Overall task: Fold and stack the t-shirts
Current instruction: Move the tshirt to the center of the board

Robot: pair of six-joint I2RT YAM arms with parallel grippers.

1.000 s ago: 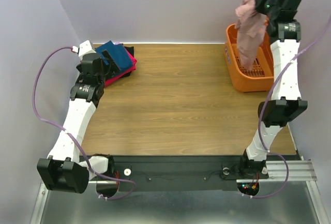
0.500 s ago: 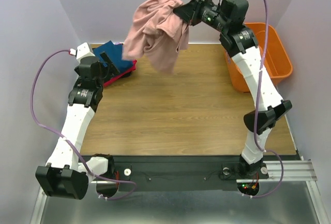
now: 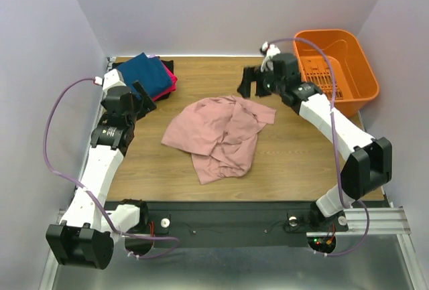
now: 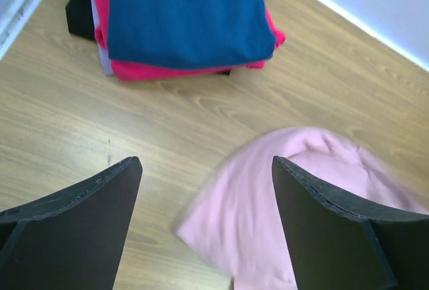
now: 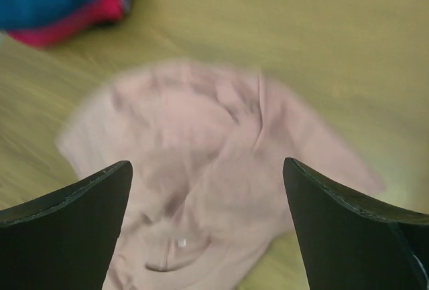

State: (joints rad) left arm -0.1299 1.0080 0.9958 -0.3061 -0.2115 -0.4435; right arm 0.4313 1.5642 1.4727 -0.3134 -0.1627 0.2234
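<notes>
Top external view: a crumpled dusty-pink t-shirt lies in the middle of the worktop. A folded stack of t-shirts, navy over magenta over black, sits at the far left corner. An orange basket stands at the far right. Both the left end effector and the right end effector hang above the wood, fingers apart, gripping nothing.

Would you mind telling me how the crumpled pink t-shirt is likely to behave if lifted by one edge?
The pink t-shirt lies crumpled in soft folds, so it will probably drape and hang limp. Pushed across the wooden table, it would likely bunch rather than slide whole.
</notes>
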